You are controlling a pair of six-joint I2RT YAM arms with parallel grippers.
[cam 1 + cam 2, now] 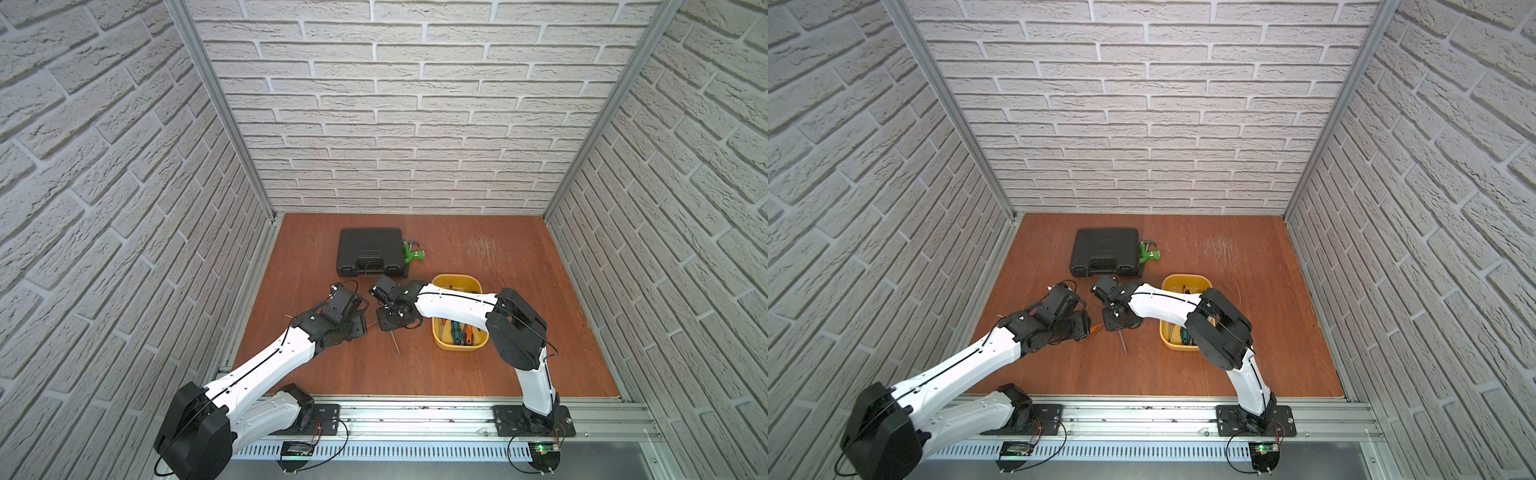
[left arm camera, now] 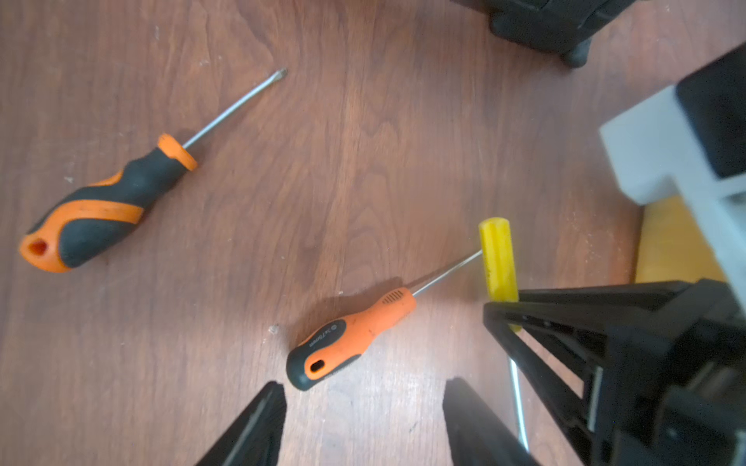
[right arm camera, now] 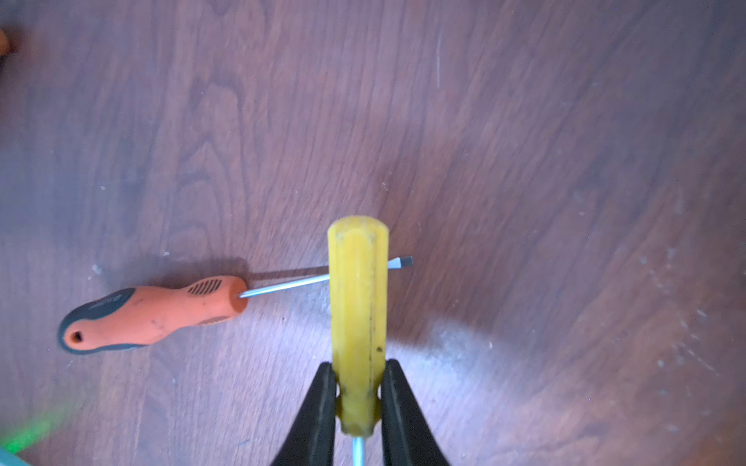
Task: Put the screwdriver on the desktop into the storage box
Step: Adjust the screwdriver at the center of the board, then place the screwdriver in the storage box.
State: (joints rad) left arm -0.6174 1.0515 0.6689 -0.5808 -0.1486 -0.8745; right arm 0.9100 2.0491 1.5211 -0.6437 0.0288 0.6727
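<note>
Clenching the yellow screwdriver (image 3: 357,290) in my right pincer (image 3: 359,367), left pincer (image 2: 365,385) parted and empty; box (image 1: 459,347) holds several, two orange screwdrivers (image 2: 351,339) wait on the bench (image 2: 363,161).

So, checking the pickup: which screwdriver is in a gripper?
The yellow-handled screwdriver, clamped in the right gripper; both orange-handled ones lie loose on the desktop.

storage box (image 1: 459,347) half hidden, screwdriver (image 3: 358,290) shaft cropped
</note>
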